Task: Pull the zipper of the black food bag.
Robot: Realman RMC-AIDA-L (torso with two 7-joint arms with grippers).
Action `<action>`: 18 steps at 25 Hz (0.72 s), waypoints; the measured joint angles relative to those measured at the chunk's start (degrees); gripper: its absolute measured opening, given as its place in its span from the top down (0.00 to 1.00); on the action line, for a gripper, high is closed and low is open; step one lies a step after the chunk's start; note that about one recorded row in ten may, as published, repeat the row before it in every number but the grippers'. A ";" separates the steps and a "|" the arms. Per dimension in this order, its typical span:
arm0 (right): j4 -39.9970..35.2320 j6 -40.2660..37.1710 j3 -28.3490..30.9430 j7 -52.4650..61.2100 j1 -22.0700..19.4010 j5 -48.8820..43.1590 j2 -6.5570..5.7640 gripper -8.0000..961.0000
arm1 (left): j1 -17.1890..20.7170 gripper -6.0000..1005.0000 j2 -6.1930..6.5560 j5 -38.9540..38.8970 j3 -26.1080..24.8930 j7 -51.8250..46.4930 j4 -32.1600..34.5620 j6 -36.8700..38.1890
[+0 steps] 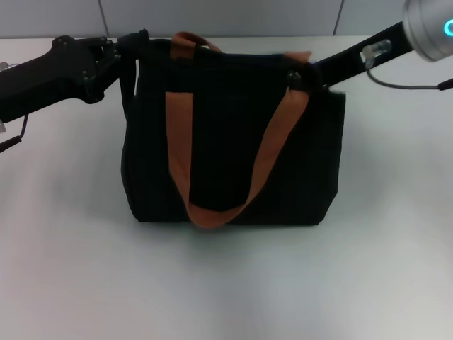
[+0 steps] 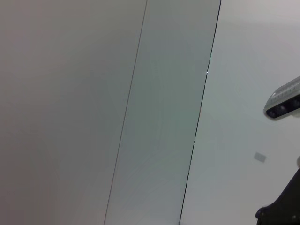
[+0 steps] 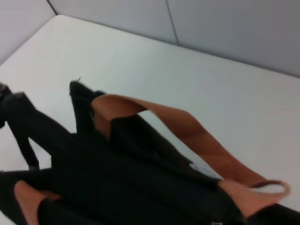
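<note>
— At the bag's top left corner: status?
— Left gripper (image 1: 134,44) holds the black food bag (image 1: 233,149) there, closed on its edge.
— Farther right?
— Right gripper (image 1: 306,76) meets the top edge beside the orange strap (image 1: 272,152); closure cannot be told. The zipper is not visible.
— Step?
— Likely finishing drawing the pull. Next: open the right gripper, then move it away.

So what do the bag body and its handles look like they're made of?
The black food bag looks like soft matte woven fabric: it sags and shows no shine. The strap handles look like flat brown-orange webbing, bending in smooth loops. The weave can't be made out. The left gripper and the right gripper are at the bag's top corners.
</note>
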 joint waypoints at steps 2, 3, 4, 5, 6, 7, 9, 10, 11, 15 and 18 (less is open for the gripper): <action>-1.67 -0.75 1.07 0.05 -0.46 -0.01 0.04 0.98 | 0.04 0.97 0.00 -0.01 0.00 0.00 0.00 0.00; -2.53 -1.07 1.70 0.06 -0.73 0.18 0.04 0.98 | 0.07 0.97 0.00 -0.01 0.01 -0.01 0.00 0.01; -3.03 -1.28 2.07 0.03 -0.91 0.57 0.04 0.98 | 0.13 0.97 0.00 -0.01 0.04 -0.01 0.00 0.01; -3.57 -1.52 2.70 -0.68 -1.32 2.10 0.04 0.97 | 0.21 0.97 0.00 -0.08 0.11 -0.01 0.01 0.00; -3.57 -1.52 2.70 -0.68 -1.32 2.10 0.04 0.97 | 0.21 0.97 0.00 -0.08 0.11 -0.01 0.01 0.00; -3.58 -1.54 3.00 -1.40 -1.54 3.32 0.04 0.97 | 0.24 0.97 -0.01 -0.10 0.14 0.00 0.01 0.02; -3.44 -1.52 3.57 -2.89 -1.97 5.51 0.02 0.97 | 0.34 0.97 -0.10 -0.10 0.19 0.00 0.01 0.06; -3.06 -1.10 4.50 -5.36 -2.79 8.18 0.01 0.97 | 0.54 0.97 -0.19 -0.11 0.24 0.01 0.01 0.07; -3.06 -1.10 4.50 -5.36 -2.79 8.18 0.01 0.97 | 0.54 0.97 -0.19 -0.11 0.24 0.01 0.01 0.07; -0.53 0.27 9.95 -17.25 -6.87 21.75 -0.01 0.97 | 1.31 0.97 -0.42 -0.11 0.10 0.01 0.01 0.09; 1.79 0.31 12.49 -24.53 -8.83 29.73 -0.12 0.85 | 1.52 0.97 -0.53 -0.14 -0.01 0.01 0.01 0.30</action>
